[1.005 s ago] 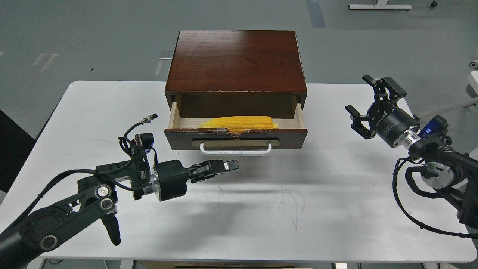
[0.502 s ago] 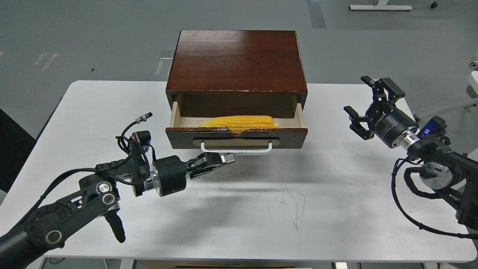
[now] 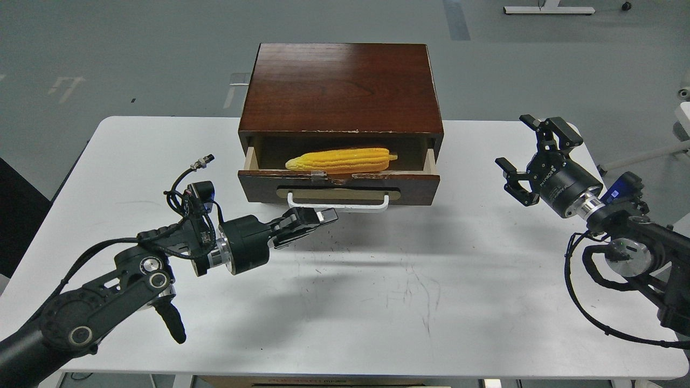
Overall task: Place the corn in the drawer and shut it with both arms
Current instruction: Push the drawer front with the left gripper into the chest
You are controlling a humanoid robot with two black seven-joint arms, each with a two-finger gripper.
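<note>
White table [image 3: 377, 302] with faint scuff marks [image 3: 415, 291] on top. Grey floor [image 3: 135, 54] behind, white painted marks on it. White stand base [image 3: 547, 9] at top right.

Yellow corn [image 3: 338, 160], dark brown drawer [image 3: 339, 186] with white handle [image 3: 338, 202], white table [image 3: 377, 291], black arms

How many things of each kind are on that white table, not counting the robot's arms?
Wooden cabinet with drawer: 1
Corn, lying in the drawer: 1
Total: 2
</note>
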